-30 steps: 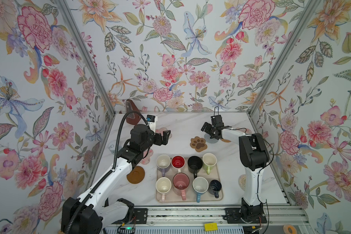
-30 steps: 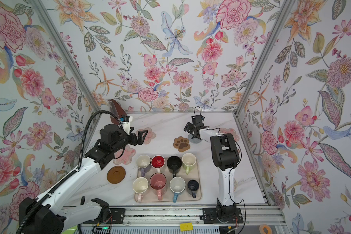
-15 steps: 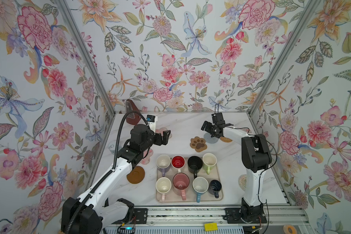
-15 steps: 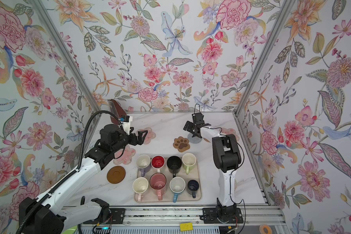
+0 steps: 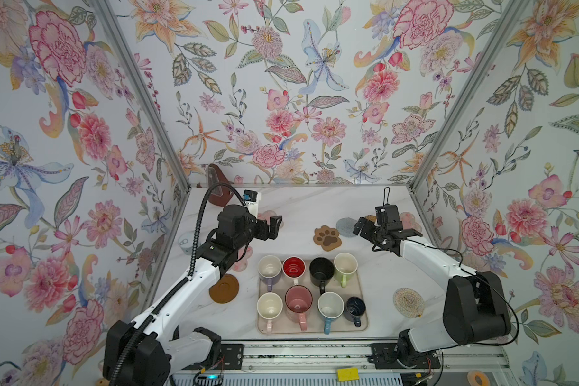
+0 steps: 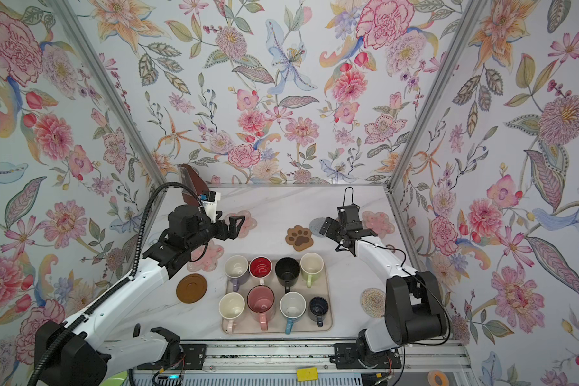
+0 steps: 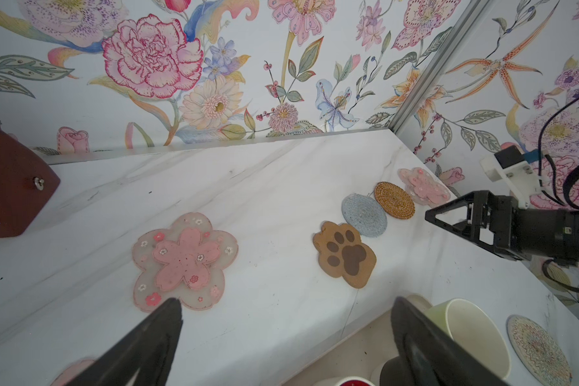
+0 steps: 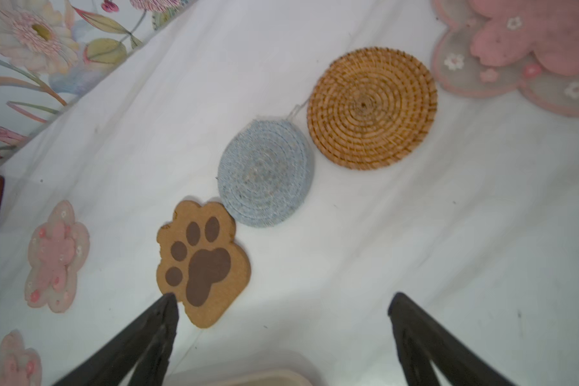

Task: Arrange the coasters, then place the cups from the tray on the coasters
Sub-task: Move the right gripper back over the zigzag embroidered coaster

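Several cups stand on the beige tray (image 5: 360, 279), among them a black one (image 5: 321, 269) and a light green one (image 5: 345, 264). Beyond it lie the paw print coaster (image 5: 327, 237), grey woven coaster (image 8: 264, 173), tan rattan coaster (image 8: 371, 107) and a pink flower coaster (image 7: 422, 185). Another pink flower coaster (image 7: 184, 262) lies under my left gripper (image 5: 274, 228), which hangs open and empty. My right gripper (image 5: 365, 230), also open and empty, hovers to the right of the paw print. A brown disc coaster (image 5: 224, 288) and cream woven coaster (image 5: 408, 302) flank the tray.
A third pink flower coaster (image 6: 204, 257) lies partly under my left arm. A brown wooden stand (image 5: 218, 192) sits in the back left corner, and a small pale can (image 5: 185, 242) stands by the left wall. Flowered walls close in three sides.
My right gripper has drawn back from the far coasters toward the tray, and its elbow has dropped lower and to the right. The left arm has hardly moved.
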`<state>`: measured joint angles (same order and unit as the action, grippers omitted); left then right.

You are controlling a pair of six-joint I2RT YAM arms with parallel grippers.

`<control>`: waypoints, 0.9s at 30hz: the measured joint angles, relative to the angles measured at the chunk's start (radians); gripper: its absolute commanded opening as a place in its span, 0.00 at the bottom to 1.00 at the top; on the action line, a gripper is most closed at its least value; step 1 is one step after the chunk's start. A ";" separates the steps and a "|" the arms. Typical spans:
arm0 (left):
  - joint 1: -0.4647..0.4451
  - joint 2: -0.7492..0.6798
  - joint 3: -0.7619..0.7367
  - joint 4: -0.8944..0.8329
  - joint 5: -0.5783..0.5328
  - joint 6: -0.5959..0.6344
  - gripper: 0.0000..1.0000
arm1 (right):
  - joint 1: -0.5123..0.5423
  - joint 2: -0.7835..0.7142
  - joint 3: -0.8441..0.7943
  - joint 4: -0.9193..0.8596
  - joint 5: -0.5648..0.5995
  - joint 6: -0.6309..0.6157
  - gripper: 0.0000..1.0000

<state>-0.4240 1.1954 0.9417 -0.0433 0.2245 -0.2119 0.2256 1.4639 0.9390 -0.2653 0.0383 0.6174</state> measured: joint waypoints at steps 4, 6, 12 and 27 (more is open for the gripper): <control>-0.002 0.016 -0.001 0.006 0.019 -0.014 0.99 | 0.000 -0.062 -0.060 -0.041 0.007 0.015 0.99; -0.005 0.022 -0.002 0.010 0.043 -0.014 0.99 | 0.000 -0.089 -0.081 -0.050 0.006 0.026 0.99; -0.071 0.026 -0.003 0.019 0.084 -0.013 0.99 | 0.003 -0.210 -0.189 -0.122 0.016 0.083 0.99; -0.093 0.026 -0.022 0.026 0.075 0.014 0.99 | -0.069 -0.589 -0.380 -0.447 0.127 0.317 0.99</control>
<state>-0.5175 1.2213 0.9195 -0.0170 0.2993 -0.1978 0.1562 0.8753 0.5594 -0.7128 0.1650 0.9348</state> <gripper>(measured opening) 0.989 0.992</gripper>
